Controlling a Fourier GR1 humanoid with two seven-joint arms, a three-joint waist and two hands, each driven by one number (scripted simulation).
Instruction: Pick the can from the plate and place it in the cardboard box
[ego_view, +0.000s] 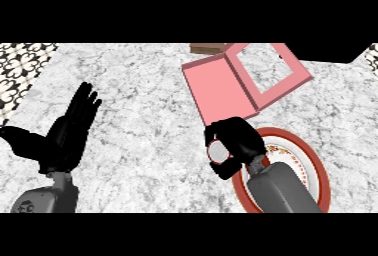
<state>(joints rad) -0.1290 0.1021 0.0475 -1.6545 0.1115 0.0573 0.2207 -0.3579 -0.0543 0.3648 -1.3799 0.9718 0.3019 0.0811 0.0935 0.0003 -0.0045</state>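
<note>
Head view
Right hand (235, 142): fingers curled round the can (217, 151), above the plate's (314, 162) left rim.
Box (221, 87): pink, open, near the counter's (148, 145) far edge.
Left hand (63, 135): open, resting, fingers straight, left side.

Overall brightness: bright, even, flat over the whole counter (148, 130).
Light direction: cannot tell; no clear source.
Shadows: almost none cast on the marble; hands and box sit without dark pools under them.
Glare: no hot spots on the plate (314, 165) rim or the marble.
Shading: pink box (244, 80) flap a flat single tone, inner walls slightly darker.
Dark areas: left hand (63, 132) and right hand (235, 145) near solid black, finger detail mostly lost; black corner at top right.
Focus: soft throughout, edges jagged.
Edge distortion: plate stretched taller than wide; tile pattern at left edge skewed.
</note>
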